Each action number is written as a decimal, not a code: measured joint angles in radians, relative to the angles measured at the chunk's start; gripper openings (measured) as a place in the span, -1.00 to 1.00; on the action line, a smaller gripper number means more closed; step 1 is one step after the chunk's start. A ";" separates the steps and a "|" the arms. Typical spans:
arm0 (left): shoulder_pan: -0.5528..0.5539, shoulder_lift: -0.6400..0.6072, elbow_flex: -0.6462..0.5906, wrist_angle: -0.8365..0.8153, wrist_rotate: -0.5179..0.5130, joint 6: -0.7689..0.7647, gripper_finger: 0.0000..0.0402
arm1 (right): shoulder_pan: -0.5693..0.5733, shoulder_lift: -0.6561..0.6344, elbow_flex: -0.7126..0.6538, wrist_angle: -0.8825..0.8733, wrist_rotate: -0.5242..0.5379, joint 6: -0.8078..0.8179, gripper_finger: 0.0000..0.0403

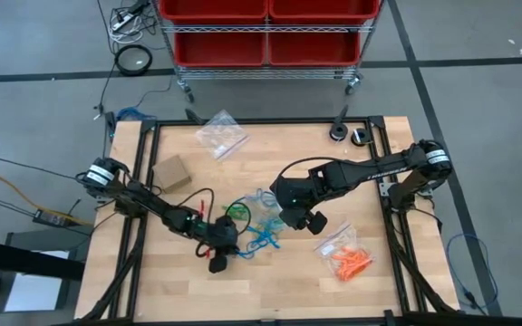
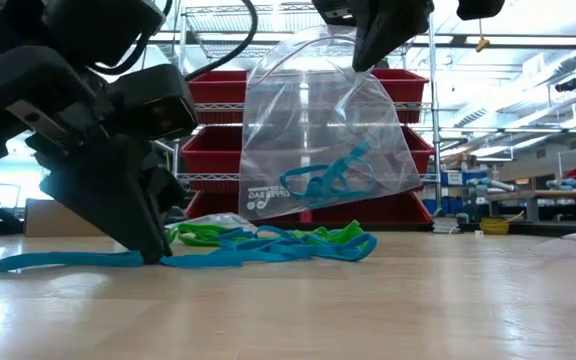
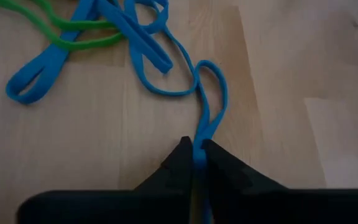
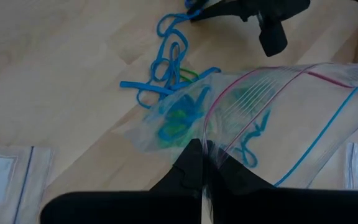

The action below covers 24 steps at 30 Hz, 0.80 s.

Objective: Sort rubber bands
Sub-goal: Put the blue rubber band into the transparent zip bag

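1. Down at the desk (image 1: 370, 290), the left jaws (image 3: 196, 155) are pinched together on a blue band (image 3: 209, 102); the loop runs out from between the two dark fingertips (image 3: 180, 155) and lies flat on the wood.
2. That band leads away from the left jaws into a loose tangle of blue bands (image 1: 263, 237) and green bands (image 1: 236, 212) near the middle of the desk. In the low view the same tangle (image 2: 268, 245) stretches flat along the wood beside the left arm's lowered tip.
3. The right jaws (image 4: 202, 158) are clamped on the rim of a clear zip bag (image 4: 278, 106), with the plastic caught between the fingers.
4. The low view shows that bag (image 2: 318, 130) hanging above the desk from the right jaws, over the tangle, with a few blue bands (image 2: 328, 175) lying in its lower part. A touch of green shows through the plastic in the right wrist view.
5. In the high view the right jaws (image 1: 299, 217) sit just right of the tangle and the left jaws (image 1: 222, 244) just left of it, the two near each other.
6. Farther out, an orange pile (image 1: 350, 261) lies in a second clear bag (image 1: 338, 243) toward the right front of the desk.
7. A third clear bag (image 1: 222, 134) lies flat near the far edge, and a small brown box (image 1: 171, 173) sits at the left side.
8. Beyond the desk stands a wire rack with red bins (image 1: 265, 27).
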 joint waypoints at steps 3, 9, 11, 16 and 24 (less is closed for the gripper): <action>-0.007 0.000 0.035 -0.056 -0.008 0.058 -0.95 | 0.000 0.000 0.000 0.000 0.000 0.000 -1.00; -0.009 -0.027 0.202 -0.337 -0.037 0.201 -0.97 | 0.000 0.000 0.000 0.001 0.000 0.000 -1.00; -0.008 -0.059 0.282 -0.464 -0.082 0.253 -0.98 | 0.000 0.000 0.000 0.000 0.000 0.000 -1.00; -0.013 -0.138 0.466 -0.720 -0.231 0.367 -0.99 | 0.000 0.000 0.000 0.000 0.000 0.003 -1.00; 0.013 -0.225 0.633 -0.884 -0.534 0.531 -0.99 | 0.000 0.000 0.000 0.006 0.000 0.001 -1.00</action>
